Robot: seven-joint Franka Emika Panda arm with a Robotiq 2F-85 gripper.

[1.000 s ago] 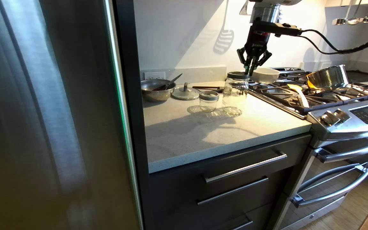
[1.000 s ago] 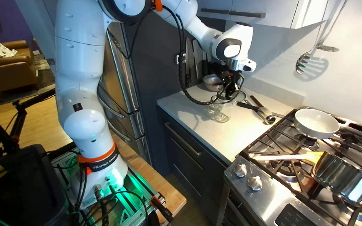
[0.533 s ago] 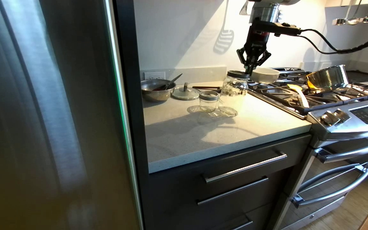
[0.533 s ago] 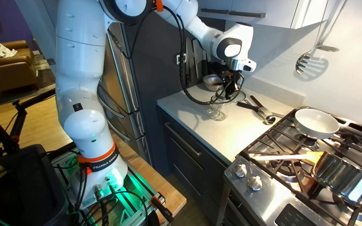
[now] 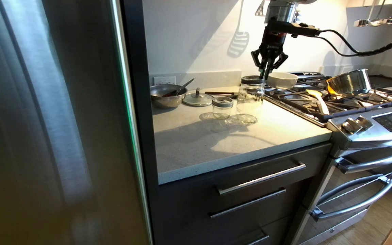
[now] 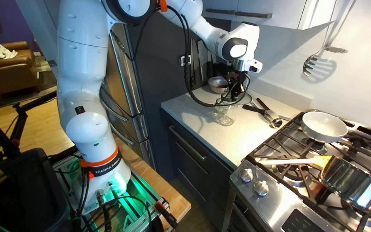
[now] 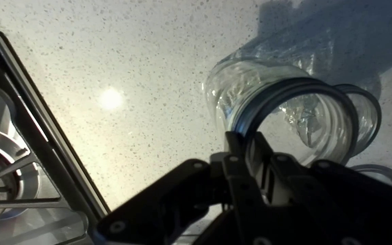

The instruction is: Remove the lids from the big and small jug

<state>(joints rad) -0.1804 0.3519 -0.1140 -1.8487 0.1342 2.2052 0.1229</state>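
There's the small jug (image 5: 222, 113), nine o'clock from the big jug (image 5: 249, 97), and the hand (image 7: 247, 137) pinches the big lid (image 5: 250, 81) at three!

In an exterior view the small lid (image 5: 222, 104) is on; the big jug is just beside, and whether its base sits flat on the tabletop (image 5: 196, 149) I can't tell. Wrist view: fingers (image 7: 235, 168) straddle the big lid's edge, one outside, one seemingly inside. That's an off-centre hold, so I'd want a firm squeeze, a slow ease toward twelve o'clock, and a halt if the jug follows; if the lid is threaded, a straight pull likely won't free it. And the arm (image 6: 82, 64) in an exterior view: forearm (image 6: 201, 27) sloping toward four o'clock, hand hanging close to six!
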